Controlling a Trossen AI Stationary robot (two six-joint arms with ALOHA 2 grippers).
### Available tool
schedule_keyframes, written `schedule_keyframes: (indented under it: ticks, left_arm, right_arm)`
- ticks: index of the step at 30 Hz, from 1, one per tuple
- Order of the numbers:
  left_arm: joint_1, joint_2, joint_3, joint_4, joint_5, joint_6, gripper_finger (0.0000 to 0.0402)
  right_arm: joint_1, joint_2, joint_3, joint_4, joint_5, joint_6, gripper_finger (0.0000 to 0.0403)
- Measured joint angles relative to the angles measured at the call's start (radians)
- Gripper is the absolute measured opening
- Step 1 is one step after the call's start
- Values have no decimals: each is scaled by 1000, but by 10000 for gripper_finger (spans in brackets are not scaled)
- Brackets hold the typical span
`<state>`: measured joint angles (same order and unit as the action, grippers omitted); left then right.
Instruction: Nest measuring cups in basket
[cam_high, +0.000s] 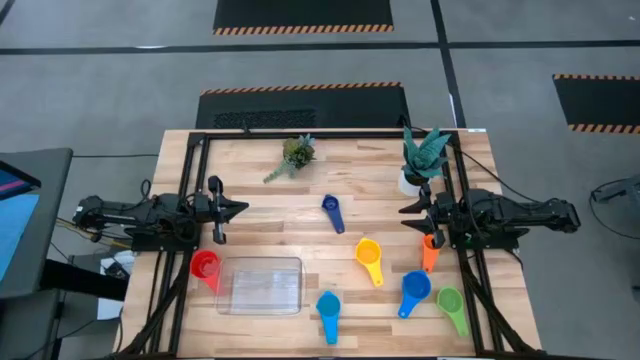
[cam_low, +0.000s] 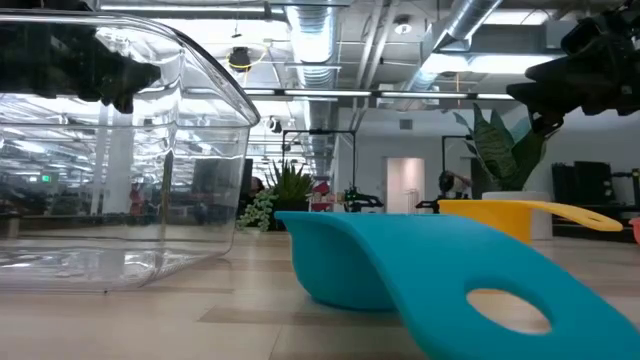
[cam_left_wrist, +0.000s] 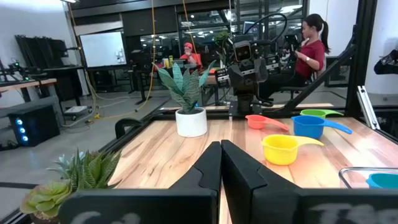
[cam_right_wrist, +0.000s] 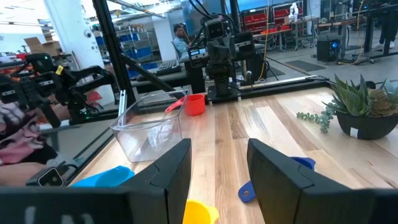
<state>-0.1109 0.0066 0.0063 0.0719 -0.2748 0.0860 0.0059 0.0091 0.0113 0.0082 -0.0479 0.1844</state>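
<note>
- Between seven and eight o'clock on the table (cam_high: 300, 180), the basket (cam_high: 262, 285) is sitting empty.
- Left gripper (cam_high: 240, 208), at nine, is holding its fingers pressed together, gripping nothing.
- Right gripper (cam_high: 406, 221), at three, is holding its fingers apart, empty.
- Cups are lying scattered: red (cam_high: 205, 266) touching the basket, dark blue near the centre, the rest between three and six.

Two potted plants (cam_high: 297, 153) (cam_high: 424, 158) stand on the wooden table (cam_high: 260, 220).

Low view, table level. Clear basket (cam_low: 120, 150) stands on the wooden table (cam_low: 250, 300) at left, near the camera, nothing visible inside. Light blue measuring cup (cam_low: 400, 270) fills the foreground right of centre, bowl on the table, handle with a hole reaching toward the camera. Yellow measuring cup (cam_low: 510, 215) behind it, handle pointing right. Two potted plants (cam_low: 285, 195) farther back. Dark arm parts (cam_low: 590, 60) hang at upper right.
</note>
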Motion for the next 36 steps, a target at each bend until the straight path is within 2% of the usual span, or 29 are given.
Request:
schedule_keyframes:
  ticks: [27,36]
  left_arm:
    - [0,0,0,2,0,-2,0]
    - [0,0,0,7,0,-216,0]
  right_arm:
    - [-1,0,-1,14,9,-32,182]
    - [-2,0,-2,86,31,-35,182]
